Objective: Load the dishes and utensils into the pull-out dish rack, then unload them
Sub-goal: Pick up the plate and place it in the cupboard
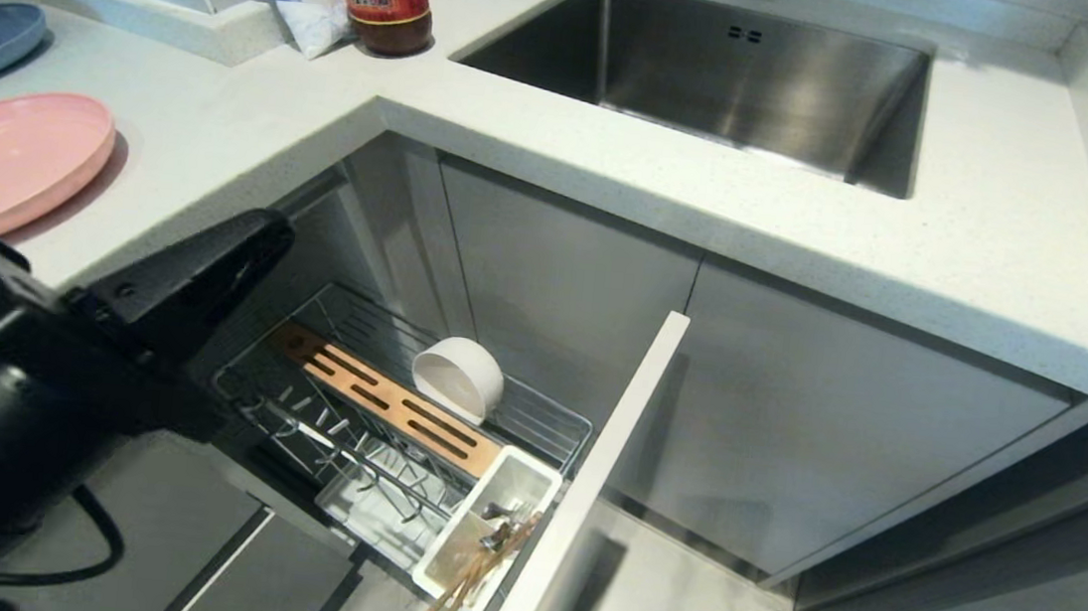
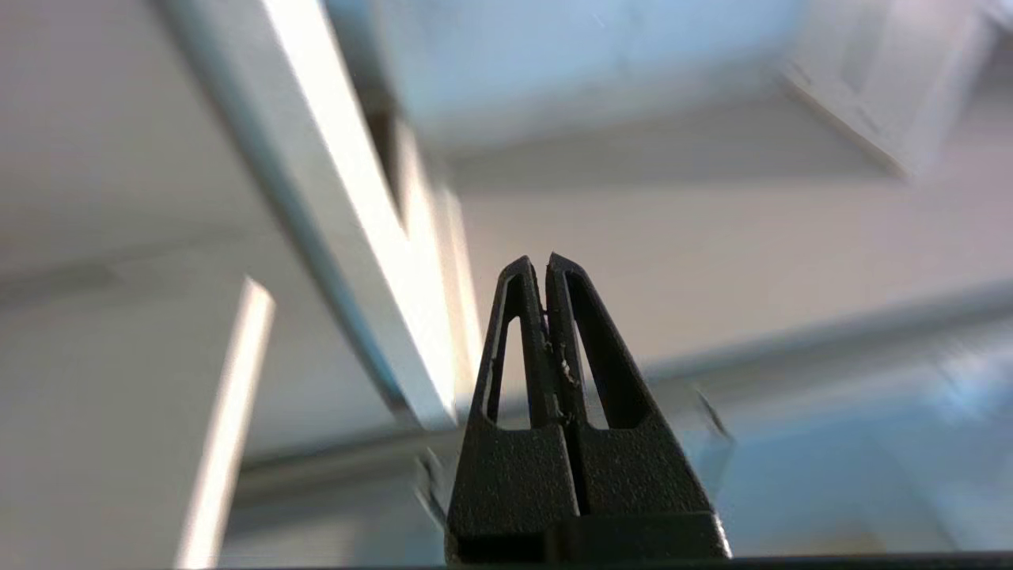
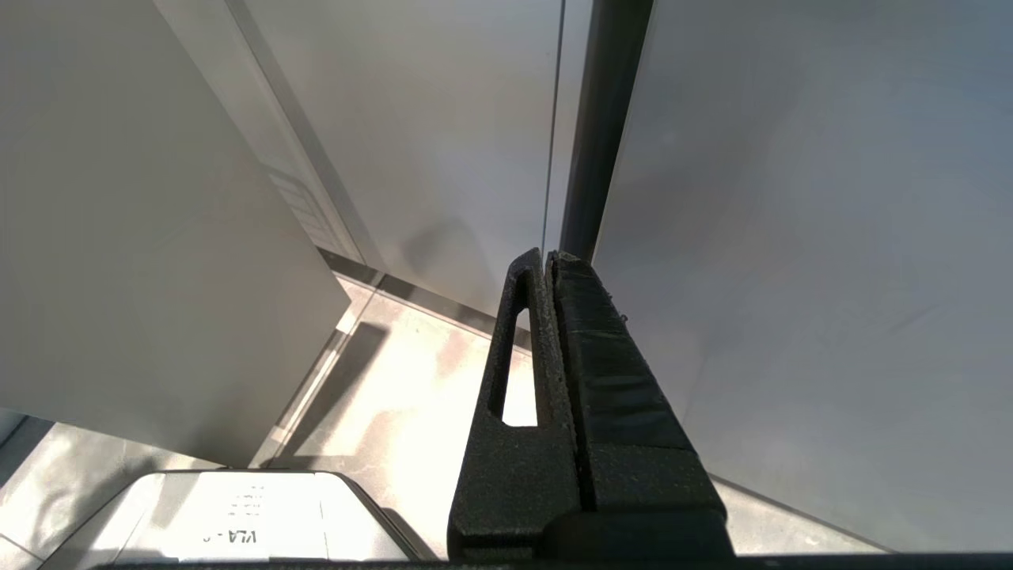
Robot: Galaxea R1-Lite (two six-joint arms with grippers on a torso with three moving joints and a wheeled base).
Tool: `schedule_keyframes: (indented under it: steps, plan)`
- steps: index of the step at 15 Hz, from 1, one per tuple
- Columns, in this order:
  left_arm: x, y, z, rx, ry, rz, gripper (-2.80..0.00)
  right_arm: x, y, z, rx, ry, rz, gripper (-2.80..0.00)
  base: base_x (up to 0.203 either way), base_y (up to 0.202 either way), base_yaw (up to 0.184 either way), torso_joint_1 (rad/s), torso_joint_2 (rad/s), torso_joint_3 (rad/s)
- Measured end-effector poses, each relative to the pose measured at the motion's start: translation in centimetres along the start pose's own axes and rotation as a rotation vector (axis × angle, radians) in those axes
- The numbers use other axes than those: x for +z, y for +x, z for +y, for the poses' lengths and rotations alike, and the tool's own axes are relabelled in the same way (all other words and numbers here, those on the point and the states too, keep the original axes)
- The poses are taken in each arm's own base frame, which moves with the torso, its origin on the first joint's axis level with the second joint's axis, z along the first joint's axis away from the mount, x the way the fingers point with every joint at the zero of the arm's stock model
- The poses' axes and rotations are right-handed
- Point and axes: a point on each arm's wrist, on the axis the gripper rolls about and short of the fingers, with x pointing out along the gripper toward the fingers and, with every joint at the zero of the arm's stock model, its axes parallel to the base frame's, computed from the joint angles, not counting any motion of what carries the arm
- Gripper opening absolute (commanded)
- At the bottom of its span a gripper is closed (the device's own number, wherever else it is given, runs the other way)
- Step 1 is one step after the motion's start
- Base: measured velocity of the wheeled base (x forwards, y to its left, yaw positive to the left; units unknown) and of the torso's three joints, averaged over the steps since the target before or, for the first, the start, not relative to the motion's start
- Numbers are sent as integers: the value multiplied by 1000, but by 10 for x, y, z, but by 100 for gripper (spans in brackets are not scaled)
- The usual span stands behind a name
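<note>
The left gripper (image 2: pixel 546 265) is seen from behind, its two black fingers (image 2: pixel 518 348) pressed together with nothing between them. Beyond and beside the gripper a pale slanted panel edge (image 2: pixel 348 237) is smeared by blur, and a second pale strip (image 2: pixel 225 427) is seen further to that side. Grey flat surfaces (image 2: pixel 712 237) are spread behind the gripper; what they are cannot be told.
</note>
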Motion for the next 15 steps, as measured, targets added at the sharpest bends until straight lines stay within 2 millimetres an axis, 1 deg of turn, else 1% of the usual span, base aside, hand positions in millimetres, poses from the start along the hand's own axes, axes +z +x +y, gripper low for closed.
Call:
schedule_keyframes:
  steps: [2,3,6,8,11,14,15]
  plan:
    - [10,-15,-14,-37,37,50,-280,0,0,0,0,0,0,-280,0,0,0,0,0,0]
    - [16,-20,-18,-42,81,53,-280,0,0,0,0,0,0,-280,0,0,0,0,0,0]
    - [32,-24,-32,-41,310,28,-280,0,0,0,0,0,0,-280,0,0,0,0,0,0]
    - [43,-19,-47,-57,527,3,-280,0,0,0,0,0,0,-280,0,0,0,0,0,0]
    - [59,-6,-76,-63,849,-29,-280,0,0,0,0,0,0,-280,0,0,0,0,0,0]
    - [75,6,-107,-28,1018,-61,-280,0,0,0,0,0,0,-280,0,0,0,0,0,0]
    - [81,8,-117,8,1072,-75,-280,0,0,0,0,0,0,-280,0,0,0,0,0,0]
